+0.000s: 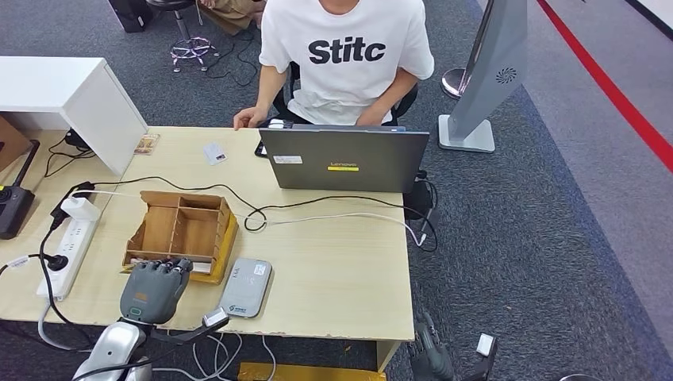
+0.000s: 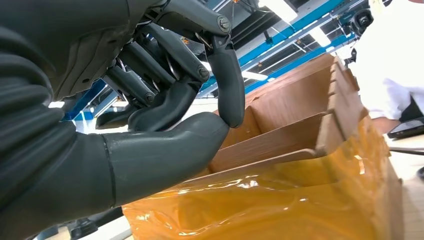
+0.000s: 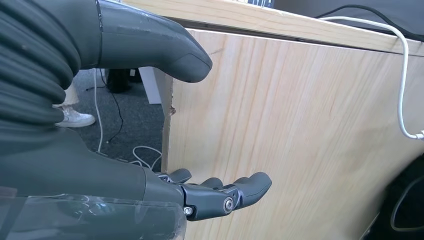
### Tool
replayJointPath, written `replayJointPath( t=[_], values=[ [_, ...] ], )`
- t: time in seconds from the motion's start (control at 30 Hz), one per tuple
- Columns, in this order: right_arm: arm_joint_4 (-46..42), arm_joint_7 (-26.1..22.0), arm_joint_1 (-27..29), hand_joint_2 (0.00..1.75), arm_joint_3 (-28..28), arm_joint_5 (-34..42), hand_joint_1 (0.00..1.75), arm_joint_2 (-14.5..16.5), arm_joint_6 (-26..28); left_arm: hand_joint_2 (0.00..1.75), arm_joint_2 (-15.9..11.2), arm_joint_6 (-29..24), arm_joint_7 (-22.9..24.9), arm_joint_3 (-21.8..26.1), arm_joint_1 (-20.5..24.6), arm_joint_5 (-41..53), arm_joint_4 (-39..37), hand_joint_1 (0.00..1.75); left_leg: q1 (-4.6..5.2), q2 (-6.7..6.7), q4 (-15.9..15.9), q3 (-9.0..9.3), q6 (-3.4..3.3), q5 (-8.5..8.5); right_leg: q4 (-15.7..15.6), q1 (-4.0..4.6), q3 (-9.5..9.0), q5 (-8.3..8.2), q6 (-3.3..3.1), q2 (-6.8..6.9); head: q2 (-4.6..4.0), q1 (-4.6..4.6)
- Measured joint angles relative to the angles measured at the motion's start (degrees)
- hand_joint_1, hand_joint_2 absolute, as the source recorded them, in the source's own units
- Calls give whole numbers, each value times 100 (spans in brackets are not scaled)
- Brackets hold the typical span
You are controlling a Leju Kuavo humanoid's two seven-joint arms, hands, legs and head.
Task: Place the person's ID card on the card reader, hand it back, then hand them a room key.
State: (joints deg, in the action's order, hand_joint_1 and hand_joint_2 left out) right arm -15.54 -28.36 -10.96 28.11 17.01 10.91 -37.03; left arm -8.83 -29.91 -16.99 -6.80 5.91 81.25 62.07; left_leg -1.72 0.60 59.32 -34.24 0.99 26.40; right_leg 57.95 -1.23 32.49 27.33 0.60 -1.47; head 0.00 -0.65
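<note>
Closest to the head camera, the left robot hand (image 1: 155, 287) hovers at the near edge of the counter (image 1: 341, 262), its dark fingers (image 2: 225, 80) curled in above the near wall of the wooden organizer box (image 1: 181, 232). The left wrist view shows nothing between thumb and fingers, so the hand is closed on air, probably poised to reach into a compartment for a room key. No key can be made out in the box from these angles.

That box is thin brown plywood split into several open compartments, and glossy amber tape or film wraps its outer side. Just beside it lies the card reader (image 1: 245, 286), a flat grey slab with rounded corners, set within easy reach of the left arm. A small pale card (image 1: 214, 152), likely the ID card, rests on the far side of the counter near the person's hand (image 1: 248, 119), well apart from the reader; whether it has already been returned cannot be judged.

Down past the counter's right end, the right robot hand (image 3: 200, 195) hangs beside the pale wood side panel, fingers loosely spread, holding nothing.

A grey laptop (image 1: 344, 159) stands open toward the seated person, and black and white cables trail across the light wood-grain surface.
</note>
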Motion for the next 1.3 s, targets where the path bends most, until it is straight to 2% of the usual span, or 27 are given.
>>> replayJointPath(
  t=[0.13, 0.23, 0.27, 0.37, 0.4, 1.3],
  values=[
    [0, -7, 1, 175, 0, 6, 0, 0, -2, 175, -36, 48, 1, 41, -20, -16, 1, 175, 0, 0, 0, 0, 0, 0, 0, 0, 0, 0, 0, 0, 0, -1],
    [0, -9, 1, 175, 0, 10, 0, 0, -2, 175, -41, 86, 1, 54, -42, -17, 2, 98, 0, 0, 0, 0, 0, 0, 0, 0, 0, 0, 0, 0, 0, -2],
    [0, -11, 1, 175, 0, 10, 0, 0, -3, 175, -41, 97, 1, 56, -49, -17, 2, 64, 0, 0, 0, 0, 0, 0, 0, 0, 0, 0, 0, 0, 0, -2],
    [0, -20, 2, 175, 0, 13, 0, 0, -4, 175, -40, 117, 1, 60, -63, -16, 7, 13, 0, 0, 0, 0, 0, 0, 0, 0, 1, 0, 0, 0, 0, -1],
    [0, -22, 2, 175, 0, 14, 0, 0, -4, 175, -39, 124, 1, 60, -65, -15, 11, 3, 0, 0, 0, 0, 0, 0, 0, 0, 1, 0, 0, 0, 0, -1],
    [0, -23, 2, 175, 0, 15, 0, 0, 0, 175, -95, 156, 164, 141, -69, 168, 48, 0, 0, 0, 0, -1, 0, 0, 0, 0, 1, 0, 0, 0, 0, -2]
  ],
)
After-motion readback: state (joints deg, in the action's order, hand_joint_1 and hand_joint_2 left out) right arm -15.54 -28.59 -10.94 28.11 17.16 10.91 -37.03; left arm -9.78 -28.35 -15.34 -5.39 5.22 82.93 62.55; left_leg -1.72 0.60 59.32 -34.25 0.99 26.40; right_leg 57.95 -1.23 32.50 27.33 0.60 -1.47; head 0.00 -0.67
